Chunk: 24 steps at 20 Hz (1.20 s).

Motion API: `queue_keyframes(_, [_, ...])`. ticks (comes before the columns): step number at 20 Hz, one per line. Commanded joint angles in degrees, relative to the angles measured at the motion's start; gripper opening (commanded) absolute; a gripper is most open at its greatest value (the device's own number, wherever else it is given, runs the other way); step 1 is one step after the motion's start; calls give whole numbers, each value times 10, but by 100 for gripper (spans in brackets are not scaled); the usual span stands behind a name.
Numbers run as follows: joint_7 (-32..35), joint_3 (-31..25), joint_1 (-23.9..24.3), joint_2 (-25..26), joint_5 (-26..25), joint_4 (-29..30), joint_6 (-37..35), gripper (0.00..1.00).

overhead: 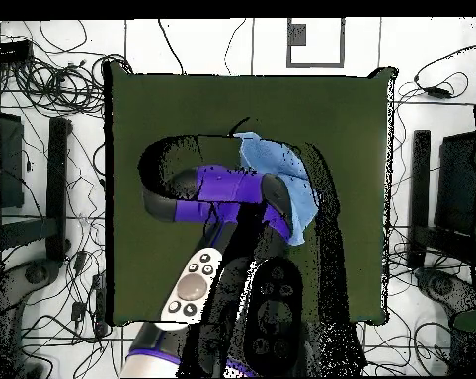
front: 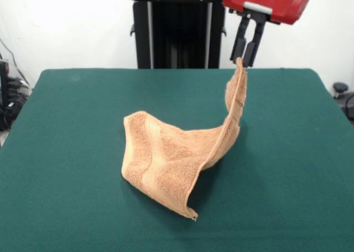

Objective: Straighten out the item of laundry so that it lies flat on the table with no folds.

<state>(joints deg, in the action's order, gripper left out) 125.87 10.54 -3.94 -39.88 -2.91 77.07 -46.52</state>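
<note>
1. Light-brown terry, that's the small roughly square hand towel (front: 171,163) with its woven border bands. Most of it sits crumpled on the dark green felt-covered rectangular table (front: 66,152), a bit past centre toward the camera in the front view, while one corner is pulled up off the cloth.

2. That raised corner runs up as a narrow strip to the black two-finger gripper (front: 243,61) hanging under the red arm housing. The fingers look pinched together on the very tip of the corner, so it's gripping the towel.

3. The bit that matters: the heap lies below the fingers and off to the picture's left and toward the camera in the front view. The towel's long line slants from the pinched corner down to the low corner at the table's near side.

4. My guess is that flattening it means dragging away from the heap along that slant, so the folded part unrolls instead of bunching.

5. In the overhead view the arm covers much of the towel (overhead: 281,178), so I can't read the fold lines there.
</note>
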Motion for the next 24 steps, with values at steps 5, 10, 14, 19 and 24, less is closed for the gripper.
queue_keyframes(5, [-52,-91,11,78,-41,-15,26,0])
queue_keyframes(10, [-46,-106,21,84,-42,6,56,0])
queue_keyframes(14, [-34,-106,23,90,-48,12,73,0])
queue_keyframes(19, [13,-86,8,125,-48,-35,66,0])
queue_keyframes(24, [36,-74,-5,136,-40,-58,47,0])
